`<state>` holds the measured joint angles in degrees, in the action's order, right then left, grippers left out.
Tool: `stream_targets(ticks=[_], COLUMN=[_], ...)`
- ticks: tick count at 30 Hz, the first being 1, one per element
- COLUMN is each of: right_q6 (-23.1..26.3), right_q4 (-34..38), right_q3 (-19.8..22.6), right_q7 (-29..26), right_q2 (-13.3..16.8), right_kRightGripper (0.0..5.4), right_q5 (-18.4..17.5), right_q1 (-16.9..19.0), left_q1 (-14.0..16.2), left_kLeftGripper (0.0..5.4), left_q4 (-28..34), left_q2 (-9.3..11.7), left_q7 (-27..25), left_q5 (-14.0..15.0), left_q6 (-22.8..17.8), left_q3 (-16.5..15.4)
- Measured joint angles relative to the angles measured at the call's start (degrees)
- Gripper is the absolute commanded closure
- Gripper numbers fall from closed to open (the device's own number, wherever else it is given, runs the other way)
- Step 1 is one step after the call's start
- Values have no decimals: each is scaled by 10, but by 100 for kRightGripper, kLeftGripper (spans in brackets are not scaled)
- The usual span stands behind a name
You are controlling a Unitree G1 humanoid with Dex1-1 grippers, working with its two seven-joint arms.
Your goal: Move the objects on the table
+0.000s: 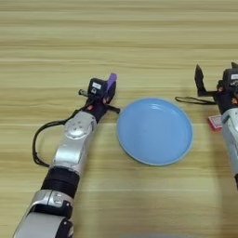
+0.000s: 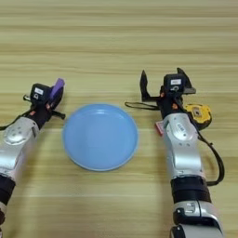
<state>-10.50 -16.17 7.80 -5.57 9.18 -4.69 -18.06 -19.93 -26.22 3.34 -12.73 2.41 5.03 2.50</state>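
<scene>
The round light-blue plate [image 1: 154, 131] lies flat in the middle of the table [image 1: 116, 42] with nothing on it. Just left of its far-left rim, my left gripper [image 1: 107, 91] is shut on the short purple stick [image 1: 111, 82], which points up and away from me. The same stick [image 2: 57, 88] shows in the right eye view. My right gripper [image 2: 162, 81] rests open beyond the plate's right side, its black fingers [image 2: 143, 85] spread wide and holding nothing. A small red-and-white card [image 2: 159, 128] lies partly under the right forearm.
A yellow tape measure [image 2: 197, 114] sits on the table right of the right wrist. A thin black cable [image 2: 135, 106] runs from that wrist toward the plate's far-right rim. Bare wood stretches across the far half of the table.
</scene>
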Motion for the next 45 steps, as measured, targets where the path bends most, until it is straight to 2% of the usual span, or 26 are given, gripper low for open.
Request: stream_targets(ticks=[29,31,45], right_q6=[0,0,0], right_q4=[0,0,0], right_q3=[-1,-1,-4], right_q7=[0,0,0], right_q2=[0,0,0], right_kRightGripper=[0,0,0], right_q5=[1,1,2], right_q1=[0,0,0], left_q1=[-31,-32,-35], left_kLeftGripper=[467,433,290], left_q4=[-138,-140,-144], left_q2=[-5,-5,-5], left_q7=[2,2,2], left_q5=[-10,-11,-20], left_q6=[56,56,60], left_q3=[3,3,2])
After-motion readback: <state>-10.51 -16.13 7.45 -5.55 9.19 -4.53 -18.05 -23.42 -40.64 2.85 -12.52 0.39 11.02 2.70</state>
